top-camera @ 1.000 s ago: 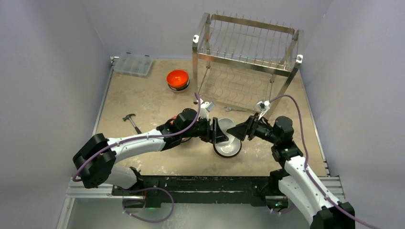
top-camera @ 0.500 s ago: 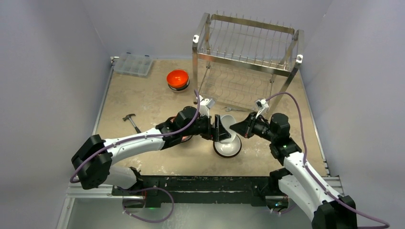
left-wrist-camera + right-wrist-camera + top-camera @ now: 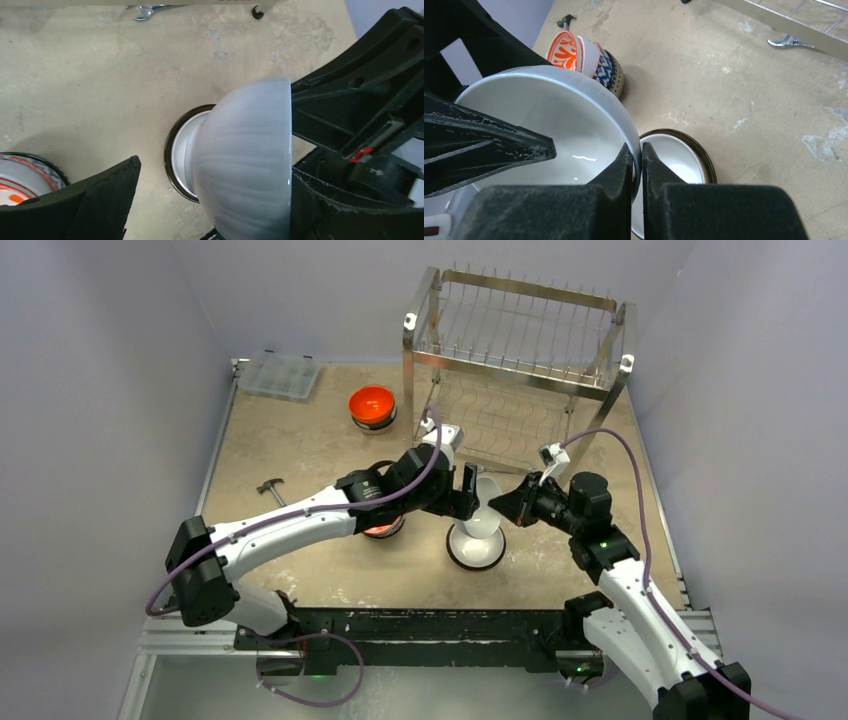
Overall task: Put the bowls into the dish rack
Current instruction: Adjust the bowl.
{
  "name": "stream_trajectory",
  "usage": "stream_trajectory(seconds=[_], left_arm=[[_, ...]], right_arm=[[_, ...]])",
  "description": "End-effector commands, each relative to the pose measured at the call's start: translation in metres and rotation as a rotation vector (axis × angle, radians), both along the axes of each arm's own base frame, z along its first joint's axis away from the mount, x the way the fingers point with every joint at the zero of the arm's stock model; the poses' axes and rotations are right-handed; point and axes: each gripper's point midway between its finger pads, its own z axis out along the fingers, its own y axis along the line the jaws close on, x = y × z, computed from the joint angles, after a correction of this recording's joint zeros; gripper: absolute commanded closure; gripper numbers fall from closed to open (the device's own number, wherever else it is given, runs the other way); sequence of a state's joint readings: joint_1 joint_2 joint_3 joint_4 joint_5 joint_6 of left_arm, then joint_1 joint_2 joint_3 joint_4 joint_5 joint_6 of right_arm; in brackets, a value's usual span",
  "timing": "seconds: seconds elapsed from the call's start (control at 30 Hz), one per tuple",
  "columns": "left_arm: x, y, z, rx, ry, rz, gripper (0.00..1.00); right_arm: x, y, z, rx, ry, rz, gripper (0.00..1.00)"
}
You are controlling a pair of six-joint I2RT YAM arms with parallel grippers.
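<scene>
Between the closed fingers of the right gripper (image 3: 636, 150) sits the rim of the white bowl (image 3: 539, 125), one finger inside the wall and the other outside, pinching it tight. The bowl hangs on its side: its mouth faces the right arm, its foot points toward the left arm, and the axis from foot to mouth lies nearly level across the table.

The left gripper (image 3: 468, 490) stands spread wide astride the bowl's wall, one finger outside and the other at the open mouth. In the left wrist view one finger (image 3: 100, 200) is clear of the ribbed outer wall; whether the other touches the bowl I cannot tell.

Directly beneath the held bowl, a dark-rimmed bowl (image 3: 679, 155) with a white inside rests upright on the tan table (image 3: 300, 450). Just beside it, under the left arm, is a nested stack of patterned bowls (image 3: 594, 57). An orange bowl (image 3: 372, 405) sits farther back, near the front left leg of the dish rack (image 3: 520, 370), whose tiers hold no bowls.
</scene>
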State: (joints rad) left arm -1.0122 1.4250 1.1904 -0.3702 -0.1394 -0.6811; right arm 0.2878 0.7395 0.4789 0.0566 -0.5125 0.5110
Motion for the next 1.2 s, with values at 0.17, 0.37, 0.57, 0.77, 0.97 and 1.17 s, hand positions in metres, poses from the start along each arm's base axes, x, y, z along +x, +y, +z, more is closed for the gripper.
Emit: stream_trajectory(seconds=[0.17, 0.37, 0.57, 0.77, 0.97, 1.17], left_arm=[[0.003, 0.002, -0.019, 0.314, -0.067, 0.038, 0.46], [0.006, 0.009, -0.029, 0.437, -0.079, 0.080, 0.97], [0.006, 0.007, -0.033, 0.409, -0.078, 0.079, 1.00], [0.008, 0.011, -0.027, 0.285, -0.066, 0.077, 1.00], [0.006, 0.008, -0.009, 0.028, -0.038, -0.006, 1.00], [0.003, 0.007, 0.023, -0.205, -0.093, -0.062, 1.00]], right_arm=[[0.006, 0.001, 0.037, 0.004, -0.103, 0.004, 1.00], [0.007, -0.002, 0.037, -0.013, -0.106, -0.007, 0.94], [0.005, 0.001, 0.039, 0.007, -0.111, 0.007, 0.46], [-0.007, 0.008, 0.038, 0.097, -0.078, 0.037, 0.08], [-0.026, 0.019, 0.042, 0.257, -0.025, 0.089, 0.01], [-0.038, 0.030, 0.046, 0.375, 0.024, 0.169, 0.01]])
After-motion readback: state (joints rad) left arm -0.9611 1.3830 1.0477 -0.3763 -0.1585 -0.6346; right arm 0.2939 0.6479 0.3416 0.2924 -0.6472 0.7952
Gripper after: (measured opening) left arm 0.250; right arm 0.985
